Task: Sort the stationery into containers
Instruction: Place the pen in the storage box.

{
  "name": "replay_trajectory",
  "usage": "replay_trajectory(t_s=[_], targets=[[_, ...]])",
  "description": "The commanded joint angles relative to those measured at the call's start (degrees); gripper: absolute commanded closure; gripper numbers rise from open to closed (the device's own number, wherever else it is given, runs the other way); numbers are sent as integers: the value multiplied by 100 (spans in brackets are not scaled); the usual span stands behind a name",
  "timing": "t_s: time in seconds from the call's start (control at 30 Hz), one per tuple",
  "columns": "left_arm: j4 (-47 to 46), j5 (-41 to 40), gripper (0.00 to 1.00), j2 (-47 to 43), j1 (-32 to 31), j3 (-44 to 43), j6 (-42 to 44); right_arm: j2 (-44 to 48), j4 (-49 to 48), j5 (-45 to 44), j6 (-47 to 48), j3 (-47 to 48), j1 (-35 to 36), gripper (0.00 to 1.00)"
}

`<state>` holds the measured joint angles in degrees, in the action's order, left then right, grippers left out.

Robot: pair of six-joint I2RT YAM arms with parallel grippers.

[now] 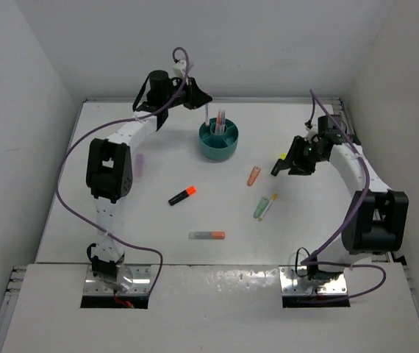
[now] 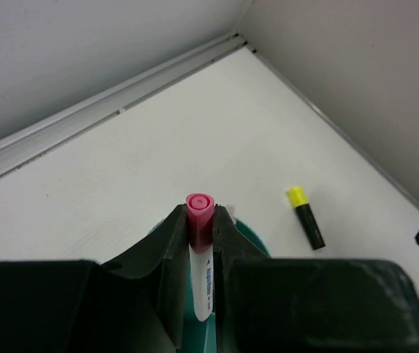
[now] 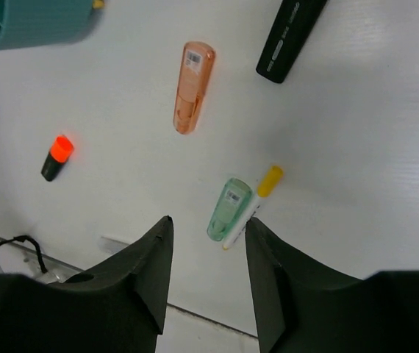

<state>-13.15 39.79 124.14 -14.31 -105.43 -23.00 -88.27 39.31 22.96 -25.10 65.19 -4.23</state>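
My left gripper [image 2: 200, 212] is shut on a white pen with a pink cap [image 2: 200, 243], held upright over the teal cup [image 2: 252, 237]. From above, this gripper [image 1: 199, 98] hangs just behind the cup [image 1: 218, 141], which holds several pens. My right gripper [image 3: 208, 229] is open with nothing between its fingers, above a green marker [image 3: 228, 209] and a yellow-capped pen [image 3: 257, 197]. In the top view the right gripper [image 1: 293, 162] is beside a black-yellow marker [image 1: 278, 164]. On the table lie an orange marker [image 1: 253, 175], a black-orange marker [image 1: 182, 195] and a grey-orange pen [image 1: 206, 235].
A pale pink item [image 1: 140, 164] lies by the left arm's elbow. White walls close the table on the left, back and right. The black marker body [image 3: 290, 35] and the cup's edge [image 3: 33, 22] show at the top of the right wrist view.
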Motion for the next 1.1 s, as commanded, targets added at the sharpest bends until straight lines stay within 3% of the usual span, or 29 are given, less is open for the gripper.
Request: replay_trajectory(t_s=[0.0,0.23,0.37,0.47,0.6,0.7,0.83,1.07], targets=[[224,-225,100,128,-90,-215,620,-41,50,-257,128,-68,142,57],[629,-542,100,339,-90,-356,965,-410,94,-292,181,99,344,60],[743,-648,90,374,-108,-286,1078,-568,59,-424,146,108,370,62],[796,-648,77,375,-108,-250,1096,-761,129,-494,111,266,370,63],[866,-630,49,313,-108,-233,1114,-876,156,-591,-12,363,527,63],[796,-560,35,111,-99,-145,1123,-876,130,-617,-74,267,581,63],[174,-586,31,-537,-81,267,974,-885,121,-731,-91,161,721,66],[268,-903,31,-1821,182,837,1201,-973,147,-1223,-433,73,959,74]])
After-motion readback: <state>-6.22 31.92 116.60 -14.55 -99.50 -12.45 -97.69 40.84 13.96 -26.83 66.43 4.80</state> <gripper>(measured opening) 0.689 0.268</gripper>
